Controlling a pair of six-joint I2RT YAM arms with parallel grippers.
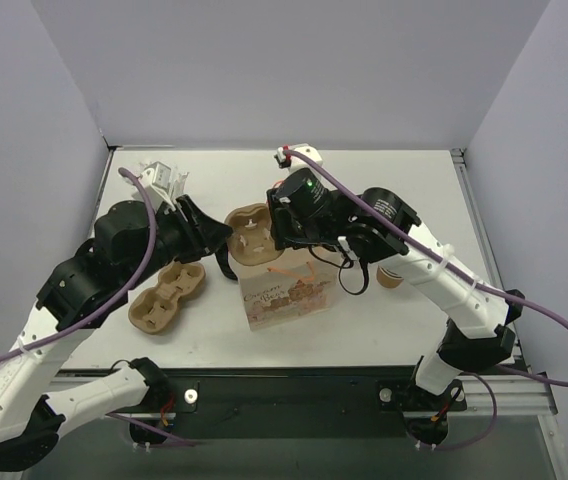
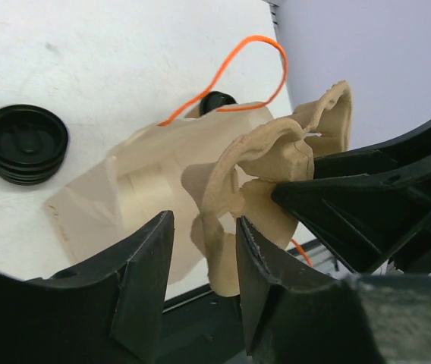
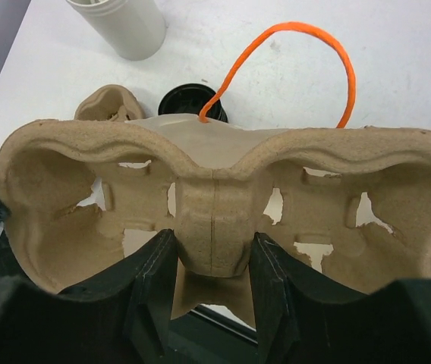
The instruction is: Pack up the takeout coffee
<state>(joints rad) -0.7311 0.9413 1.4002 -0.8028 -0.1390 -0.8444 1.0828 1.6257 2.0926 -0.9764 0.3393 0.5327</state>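
Coffee (image 1: 392, 280) sits on the table (image 1: 384, 190) to the right of the bag (image 1: 286, 295), tucked against the right arm so only a bit of brown cup shows from above. From the left wrist, a black lid peeks just over the bag's far edge. The cup is not in any carrier and neither gripper touches it.

Both arms meet over the bag, sharing a pulp carrier (image 1: 252, 235) held above its open top. The right gripper (image 3: 212, 243) has its fingers (image 3: 155, 280) pressed against either side of the carrier's centre ridge, pinching it, with both cup wells empty to left and right. The left gripper (image 2: 204, 235) is at one end of the carrier. Its fingers are spread, and the end rim stands between them, close against one finger with a gap to the other.

The bag stands upright, print side toward the arms, and its orange handle (image 3: 291, 30) loops up behind the carrier. A stack of black lids (image 2: 24, 144) lies on the table just beside the bag. A second carrier (image 1: 169, 297) lies flat to the left under the left arm, and a white cylinder (image 3: 124, 26) stands farther back.
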